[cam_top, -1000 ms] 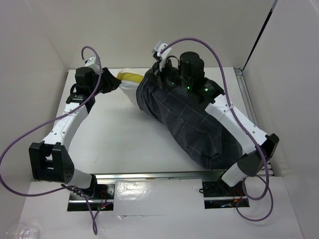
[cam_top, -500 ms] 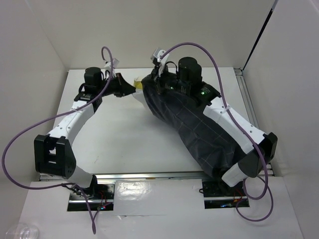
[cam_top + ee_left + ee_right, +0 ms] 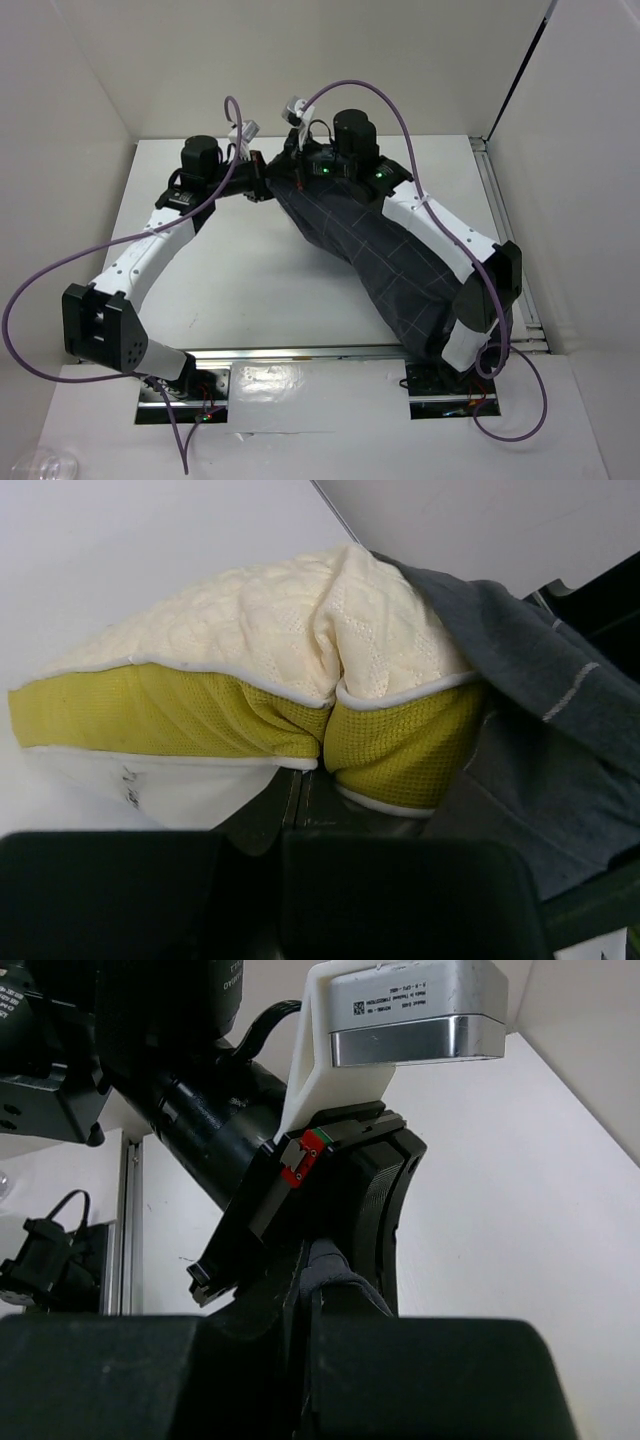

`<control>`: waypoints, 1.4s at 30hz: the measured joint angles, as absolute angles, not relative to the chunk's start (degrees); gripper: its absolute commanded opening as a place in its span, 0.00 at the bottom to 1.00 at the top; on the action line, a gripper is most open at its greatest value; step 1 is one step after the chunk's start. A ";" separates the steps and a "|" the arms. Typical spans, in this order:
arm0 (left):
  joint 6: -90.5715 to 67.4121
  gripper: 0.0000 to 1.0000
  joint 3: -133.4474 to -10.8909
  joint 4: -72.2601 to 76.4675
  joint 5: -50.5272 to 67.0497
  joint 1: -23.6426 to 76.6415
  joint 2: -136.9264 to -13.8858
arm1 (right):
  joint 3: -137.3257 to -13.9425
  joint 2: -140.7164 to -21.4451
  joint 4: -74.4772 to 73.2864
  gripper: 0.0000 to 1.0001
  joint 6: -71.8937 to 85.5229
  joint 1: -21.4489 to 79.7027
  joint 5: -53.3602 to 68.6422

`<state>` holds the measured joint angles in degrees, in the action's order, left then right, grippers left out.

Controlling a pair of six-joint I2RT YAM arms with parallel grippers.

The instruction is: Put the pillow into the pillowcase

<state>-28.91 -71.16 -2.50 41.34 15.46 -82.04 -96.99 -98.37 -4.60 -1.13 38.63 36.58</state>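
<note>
While the pillowcase point(image 3: 395, 255) stretches from upper centre to lower right of the overhead view, the pillow point(image 3: 250, 640) shows only a yellow-edged corner at its mouth. The left gripper point(image 3: 292, 805) pinches that corner; the right gripper point(image 3: 312, 1285) clamps pillowcase cloth.

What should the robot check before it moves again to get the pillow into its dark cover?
1. Left hand shut on the yellow edge of the pillow: ok.
2. Right hand pinching cloth of the pillowcase: ok.
3. Pillow all inside the pillowcase: not ok, a cream and yellow end sticks out.
4. Pillowcase mouth open wide enough for that end: cannot tell, most of its rim is hidden.
5. Room between the two hands: cannot tell, they sit very close together in the top view.
</note>
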 measured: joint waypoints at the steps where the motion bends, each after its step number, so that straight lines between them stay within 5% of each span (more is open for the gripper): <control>1: -29.15 0.00 -71.16 -2.37 40.93 15.46 -82.00 | -97.49 -98.70 -4.71 0.00 -0.99 38.61 36.93; 10: -28.49 0.00 -70.63 -4.49 32.95 16.10 -78.30 | -99.68 -99.94 -4.32 0.00 0.89 38.59 40.71; 15: -25.41 0.00 -69.95 -7.70 25.36 17.85 -74.70 | -101.16 -100.40 -6.00 0.13 4.75 38.68 46.44; 16: -25.06 0.00 -69.91 -8.25 24.18 18.09 -74.13 | -102.08 -100.71 -6.94 0.17 5.54 38.70 47.29; 21: -22.04 0.00 -68.95 -9.19 18.11 18.50 -71.05 | -110.00 -104.71 -13.72 0.71 8.95 39.16 53.82; 25: -19.94 0.00 -68.34 -9.96 16.29 18.24 -70.63 | -114.63 -105.47 -18.94 0.86 9.78 39.59 56.45; 30: -17.72 0.00 -65.21 -11.27 15.35 16.67 -69.47 | -115.50 -102.06 -19.33 0.79 8.86 38.04 52.07; 34: -15.51 0.00 -62.65 -13.52 14.50 16.03 -67.57 | -115.04 -95.81 -18.98 0.41 5.34 37.30 38.68; 37: -14.13 0.00 -61.10 -14.48 13.26 15.49 -66.28 | -113.62 -90.15 -19.27 0.24 1.83 36.95 27.64; 38: -13.69 0.09 -60.69 -14.87 12.60 15.35 -66.06 | -112.53 -88.33 -20.23 0.24 0.97 36.60 25.56; 39: -13.41 0.48 -60.40 -15.25 11.81 15.22 -65.91 | -110.87 -86.28 -21.52 0.21 0.01 36.32 23.79; 42: -11.51 0.78 -59.83 -16.86 8.64 15.05 -66.39 | -104.31 -81.78 -27.59 0.19 -2.37 35.20 21.58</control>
